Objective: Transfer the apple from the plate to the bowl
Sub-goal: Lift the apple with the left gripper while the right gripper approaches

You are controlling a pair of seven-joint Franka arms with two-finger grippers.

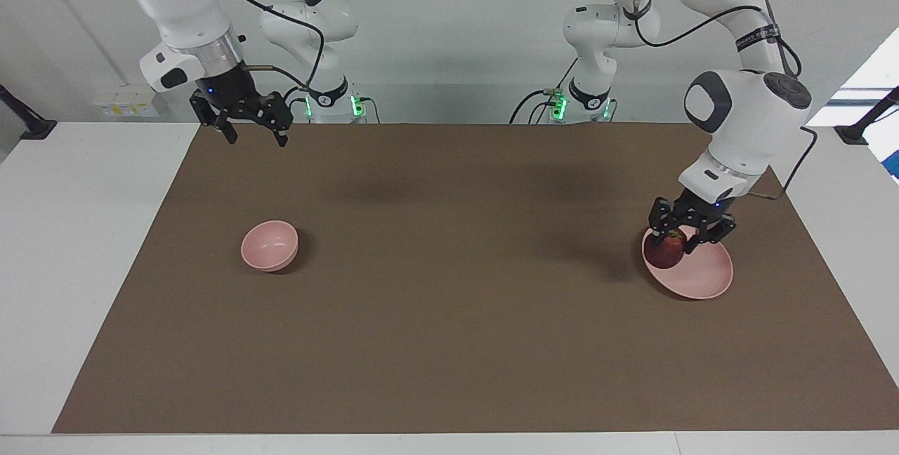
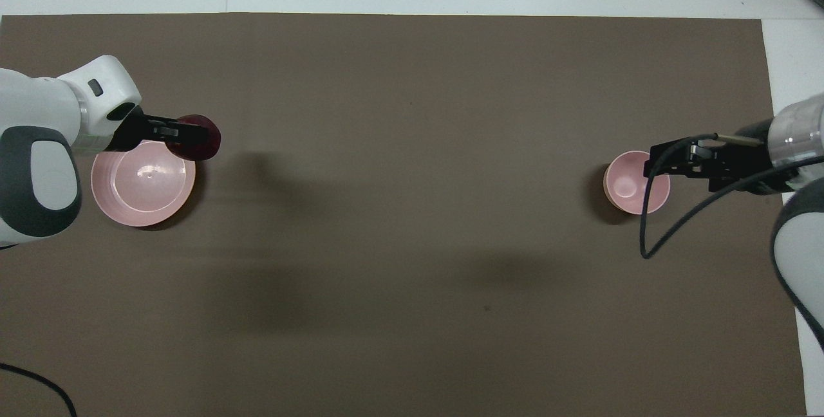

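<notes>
Apple hangs over pink plate on brown mat.

Top-down cam: left gripper at mid-left of the frame, clamped on the apple, which sits over the upper-right rim of the plate. Nothing in the plate, just pink w/ a bit of glare. Bowl at mid-right, right gripper overlapping its upper-right edge, black cable looping below. Brown mat under everything.
</notes>
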